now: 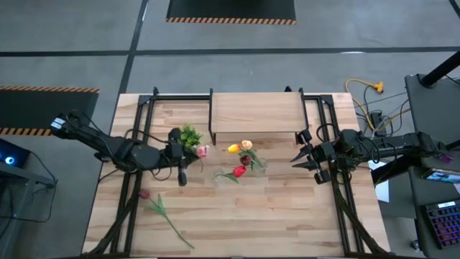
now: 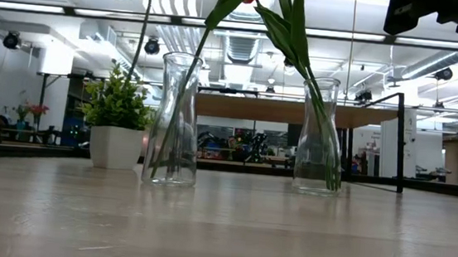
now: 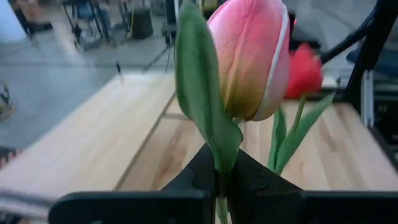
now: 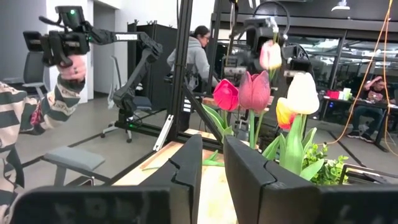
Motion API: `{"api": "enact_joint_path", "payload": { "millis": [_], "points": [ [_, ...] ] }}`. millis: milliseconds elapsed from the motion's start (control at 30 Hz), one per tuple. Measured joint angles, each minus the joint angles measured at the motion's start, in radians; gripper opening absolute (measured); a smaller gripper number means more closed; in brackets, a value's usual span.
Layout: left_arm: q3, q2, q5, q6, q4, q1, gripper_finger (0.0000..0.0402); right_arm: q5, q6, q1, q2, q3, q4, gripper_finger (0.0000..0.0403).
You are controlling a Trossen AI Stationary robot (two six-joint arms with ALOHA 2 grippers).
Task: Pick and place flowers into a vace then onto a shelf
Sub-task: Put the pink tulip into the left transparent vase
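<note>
My left gripper (image 1: 192, 150) is clamped on a pink tulip (image 3: 249, 59) by the stem, head just above my fingers. Ahead stand the vases (image 2: 173, 117), several flowers (image 1: 243, 160) already in. One maroon tulip (image 1: 144, 194) lies on the table behind me, still to fetch. Shelf (image 1: 253, 115) beyond looks bare, though hard to tell. My right gripper (image 1: 298, 157) waits nearly shut.
</note>
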Motion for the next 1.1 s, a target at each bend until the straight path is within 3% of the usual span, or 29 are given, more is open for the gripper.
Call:
{"api": "enact_joint_path", "payload": {
  "millis": [300, 467, 733, 1100],
  "points": [
    [0.094, 0.007, 0.001, 0.095, 0.094, 0.000, 0.0000, 0.000, -0.002, 0.000, 0.000, 0.000, 0.000, 0.0061],
    [0.070, 0.036, 0.003, 0.118, 0.234, 0.000, 0.0000, 0.000, -0.002, 0.000, 0.000, 0.000, 0.000, 0.0058],
    [0.017, 0.108, 0.003, 0.101, 0.321, 0.000, 0.0000, 0.000, 0.001, 0.000, 0.000, 0.000, 0.000, 0.0060],
    [0.010, 0.246, 0.003, 0.111, 0.324, 0.000, 0.0000, 0.000, 0.001, 0.000, 0.000, 0.000, 0.000, 0.0058]
  ]
}}
